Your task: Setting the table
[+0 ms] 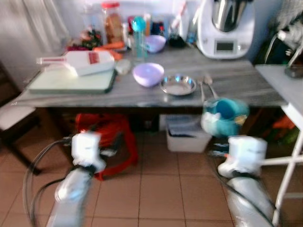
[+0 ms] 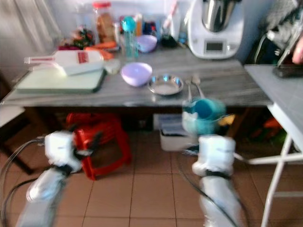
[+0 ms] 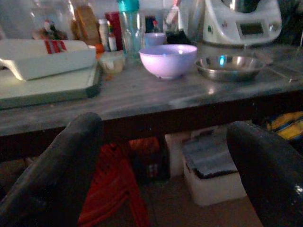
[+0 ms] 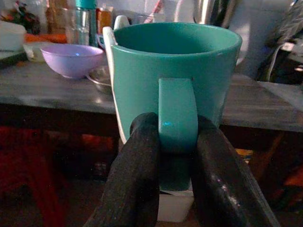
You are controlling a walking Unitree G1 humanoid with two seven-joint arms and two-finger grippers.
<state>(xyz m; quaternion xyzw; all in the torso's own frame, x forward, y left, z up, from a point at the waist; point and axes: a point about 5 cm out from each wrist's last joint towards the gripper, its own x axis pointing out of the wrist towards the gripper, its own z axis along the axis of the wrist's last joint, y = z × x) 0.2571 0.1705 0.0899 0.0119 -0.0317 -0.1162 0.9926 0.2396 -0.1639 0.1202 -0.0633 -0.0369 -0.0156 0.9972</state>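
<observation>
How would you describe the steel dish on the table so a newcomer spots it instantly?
Start at the long grey stone-look table with the white kitchen machine at its back. Near the front edge, just right of the lilac plastic bowl, sits the shallow round stainless-steel dish, with metal spoons to its right. It is the only shiny, flat-bottomed metal vessel there.

No legible text in any view. White open dish on desk (image 1: 236,85) has red label marks, too blurred to read.
</observation>
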